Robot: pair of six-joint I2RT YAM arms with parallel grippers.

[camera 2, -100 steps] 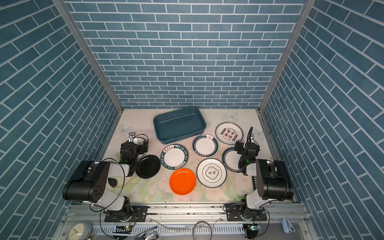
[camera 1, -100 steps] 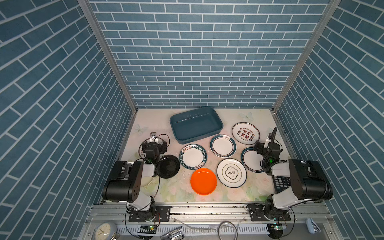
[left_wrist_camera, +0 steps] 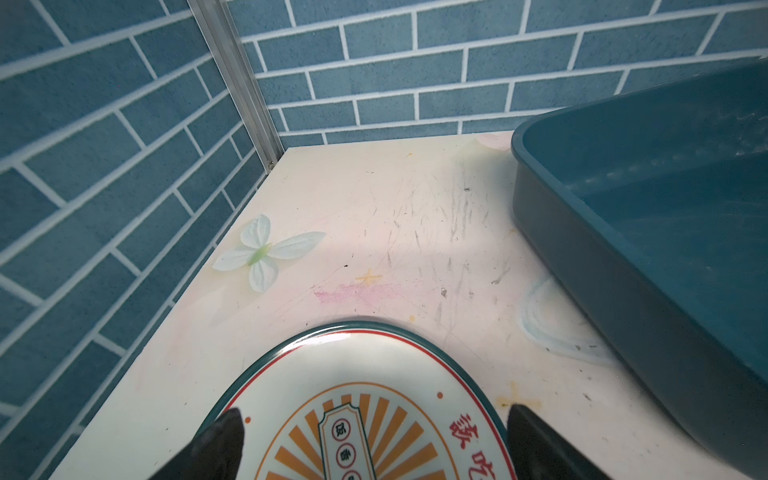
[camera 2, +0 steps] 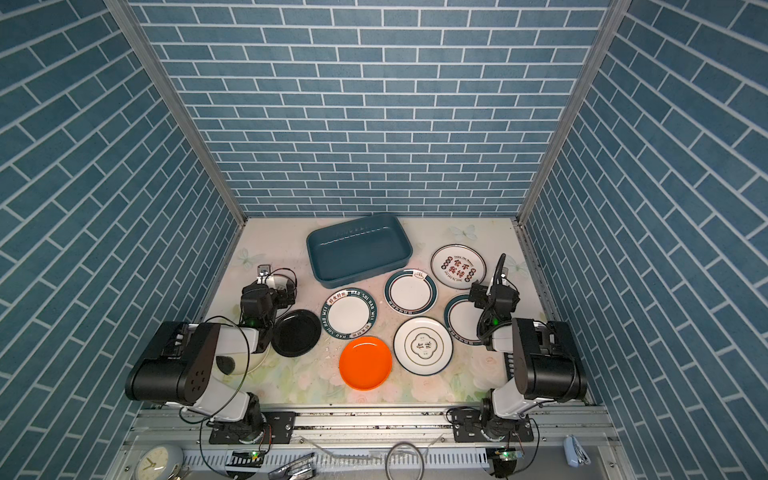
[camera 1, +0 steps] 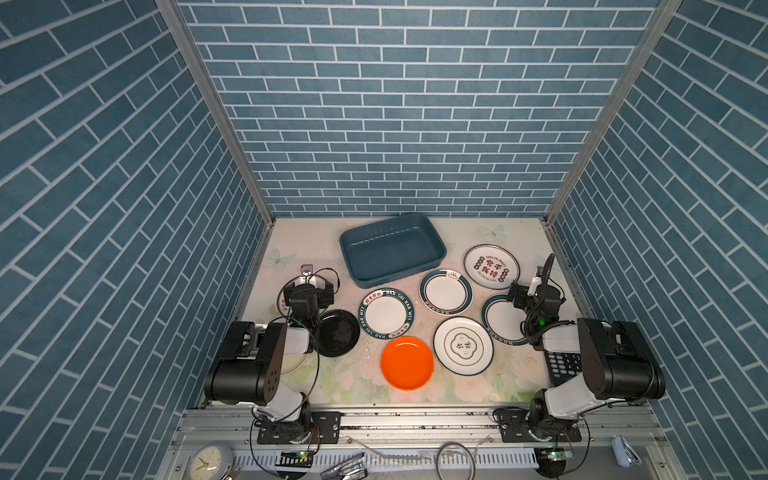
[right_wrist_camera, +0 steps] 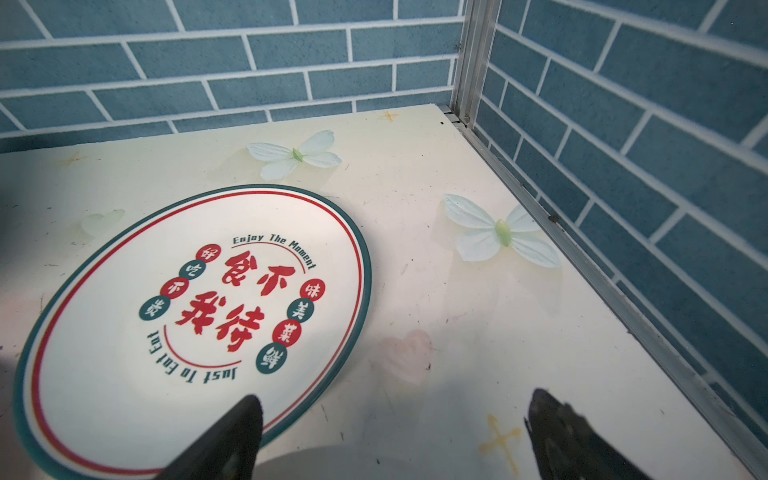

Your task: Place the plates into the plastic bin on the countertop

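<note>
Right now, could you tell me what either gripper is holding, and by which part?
Nothing is held: the left gripper is open over the sunburst plate, the right gripper open near the Enjoy The Moment plate.

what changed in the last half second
Nothing visibly changed. As before, the left end effector hangs open over the sunburst plate, the right end effector is open near the red-lettered plate, and the plastic bin holds no plates.
</note>
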